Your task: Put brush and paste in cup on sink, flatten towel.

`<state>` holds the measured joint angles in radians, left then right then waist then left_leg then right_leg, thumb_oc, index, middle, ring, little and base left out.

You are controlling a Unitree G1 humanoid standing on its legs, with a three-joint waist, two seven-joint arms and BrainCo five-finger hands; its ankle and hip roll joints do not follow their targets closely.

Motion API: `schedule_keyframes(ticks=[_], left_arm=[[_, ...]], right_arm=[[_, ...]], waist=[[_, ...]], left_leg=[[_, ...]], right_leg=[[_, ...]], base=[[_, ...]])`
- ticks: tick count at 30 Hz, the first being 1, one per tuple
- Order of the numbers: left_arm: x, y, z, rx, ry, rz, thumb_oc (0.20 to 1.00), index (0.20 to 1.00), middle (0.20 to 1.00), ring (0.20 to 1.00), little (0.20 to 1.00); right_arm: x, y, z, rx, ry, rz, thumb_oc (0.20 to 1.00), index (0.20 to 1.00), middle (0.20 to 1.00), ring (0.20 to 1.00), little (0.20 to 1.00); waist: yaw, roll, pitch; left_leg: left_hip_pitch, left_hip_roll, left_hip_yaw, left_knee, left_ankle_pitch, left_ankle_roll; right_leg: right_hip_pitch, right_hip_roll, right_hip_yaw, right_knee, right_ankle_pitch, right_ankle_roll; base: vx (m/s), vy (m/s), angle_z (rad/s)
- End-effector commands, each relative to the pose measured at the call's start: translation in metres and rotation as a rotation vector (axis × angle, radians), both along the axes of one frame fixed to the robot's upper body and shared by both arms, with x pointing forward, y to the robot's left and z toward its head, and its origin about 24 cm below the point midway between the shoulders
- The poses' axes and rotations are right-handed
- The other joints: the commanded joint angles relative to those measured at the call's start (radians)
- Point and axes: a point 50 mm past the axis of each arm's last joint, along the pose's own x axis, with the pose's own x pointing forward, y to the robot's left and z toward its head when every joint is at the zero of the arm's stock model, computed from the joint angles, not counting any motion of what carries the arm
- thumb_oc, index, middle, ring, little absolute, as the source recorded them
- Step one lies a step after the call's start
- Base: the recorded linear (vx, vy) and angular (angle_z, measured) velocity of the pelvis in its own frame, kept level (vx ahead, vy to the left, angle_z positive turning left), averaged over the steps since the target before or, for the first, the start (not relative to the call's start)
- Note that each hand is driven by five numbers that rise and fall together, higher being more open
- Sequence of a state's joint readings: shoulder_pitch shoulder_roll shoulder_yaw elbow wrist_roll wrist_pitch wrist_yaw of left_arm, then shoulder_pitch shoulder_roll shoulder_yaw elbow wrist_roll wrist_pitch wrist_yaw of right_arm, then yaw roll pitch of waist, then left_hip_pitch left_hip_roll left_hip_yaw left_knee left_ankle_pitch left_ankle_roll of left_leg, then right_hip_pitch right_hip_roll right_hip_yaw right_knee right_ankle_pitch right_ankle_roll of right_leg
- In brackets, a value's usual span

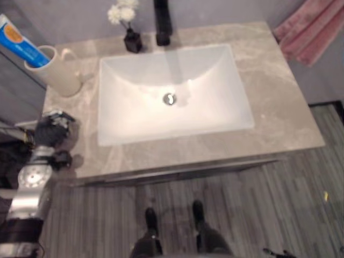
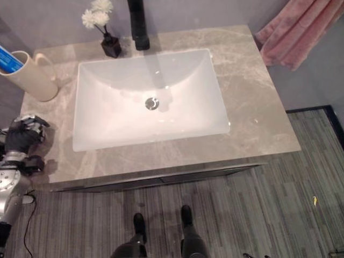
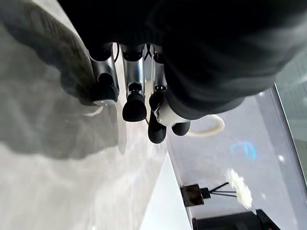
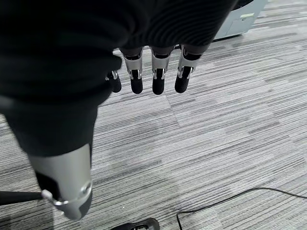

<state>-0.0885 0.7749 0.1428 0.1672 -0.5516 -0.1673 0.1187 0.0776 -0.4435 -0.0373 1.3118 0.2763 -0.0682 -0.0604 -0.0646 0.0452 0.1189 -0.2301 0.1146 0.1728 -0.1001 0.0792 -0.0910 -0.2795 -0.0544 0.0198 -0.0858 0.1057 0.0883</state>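
A cream cup with a handle stands at the counter's back left corner. A blue toothpaste tube leans out of it. My left hand hovers at the counter's left edge, in front of the cup, fingers relaxed and holding nothing. In the left wrist view the cup's handle shows just past the fingertips. A pink towel hangs in loose folds beyond the counter's back right corner. My right hand hangs over grey carpet, open and empty.
A white rectangular basin fills the middle of the beige marble counter. A black faucet and a small black vase of white flowers stand behind it. Striped grey carpet lies in front.
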Motion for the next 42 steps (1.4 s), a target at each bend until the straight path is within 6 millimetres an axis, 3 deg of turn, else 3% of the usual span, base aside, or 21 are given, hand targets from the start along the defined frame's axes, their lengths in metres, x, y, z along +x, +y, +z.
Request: schedule_keyframes(ticks=[1,8,15,21,28,40,42], left_arm=[[-0.001,0.017,0.026,0.042,-0.103,0.074,0.200,0.200,0.200,0.200,0.200],[0.000,0.028,0.036,0.071,-0.120,0.126,0.200,0.200,0.200,0.200,0.200],[0.005,0.038,0.045,0.056,-0.150,0.189,0.200,0.200,0.200,0.200,0.200],[0.013,0.034,0.053,0.048,-0.184,0.181,0.200,0.200,0.200,0.200,0.200],[0.023,0.027,0.068,0.062,-0.232,0.160,0.200,0.200,0.200,0.200,0.200],[0.035,0.034,0.104,0.125,-0.281,0.207,0.200,0.200,0.200,0.200,0.200],[0.040,0.040,0.120,0.150,-0.290,0.240,0.200,0.200,0.200,0.200,0.200]], right_arm=[[-0.018,-0.014,0.005,-0.050,0.072,-0.036,1.000,1.000,1.000,1.000,1.000],[-0.034,-0.015,0.005,-0.045,0.124,-0.054,1.000,1.000,1.000,1.000,1.000],[-0.023,-0.020,0.008,-0.059,0.071,-0.065,1.000,1.000,1.000,1.000,1.000],[-0.024,-0.020,0.008,-0.062,0.086,-0.072,1.000,1.000,1.000,1.000,1.000],[-0.011,-0.020,0.009,-0.070,0.039,-0.065,1.000,1.000,1.000,1.000,1.000],[-0.006,-0.021,0.010,-0.075,0.027,-0.045,1.000,1.000,1.000,1.000,1.000],[-0.003,-0.022,0.011,-0.084,0.025,-0.033,1.000,1.000,1.000,1.000,1.000]], waist=[[-0.013,-0.033,-0.014],[-0.019,-0.038,-0.017],[-0.025,-0.043,-0.016],[-0.027,-0.043,-0.015],[-0.034,-0.044,-0.012],[-0.052,-0.048,-0.003],[-0.058,-0.050,0.002]], left_leg=[[-0.005,0.005,-0.028,0.013,-0.039,0.023],[-0.022,0.011,-0.028,0.013,-0.032,0.019],[-0.038,0.015,-0.026,0.013,-0.030,0.014],[-0.052,0.014,-0.031,0.013,-0.030,0.013],[-0.059,0.015,-0.029,0.013,-0.034,0.012],[-0.081,0.017,-0.028,0.013,-0.030,0.009],[-0.091,0.018,-0.030,0.013,-0.026,0.008]], right_leg=[[-0.021,-0.034,-0.026,-0.002,-0.018,0.010],[-0.040,-0.027,-0.025,-0.002,-0.019,0.010],[-0.059,-0.024,-0.022,-0.002,-0.016,0.013],[-0.068,-0.025,-0.025,-0.002,-0.020,0.014],[-0.078,-0.026,-0.022,-0.002,-0.019,0.016],[-0.103,-0.024,-0.011,-0.002,-0.012,0.020],[-0.115,-0.022,-0.006,-0.002,-0.007,0.023]], base=[[0.00,0.000,0.00],[0.02,-0.006,-0.03],[0.03,-0.001,-0.02],[0.03,0.011,0.00],[0.02,0.007,0.00],[0.01,0.004,-0.01],[0.00,0.002,-0.02]])
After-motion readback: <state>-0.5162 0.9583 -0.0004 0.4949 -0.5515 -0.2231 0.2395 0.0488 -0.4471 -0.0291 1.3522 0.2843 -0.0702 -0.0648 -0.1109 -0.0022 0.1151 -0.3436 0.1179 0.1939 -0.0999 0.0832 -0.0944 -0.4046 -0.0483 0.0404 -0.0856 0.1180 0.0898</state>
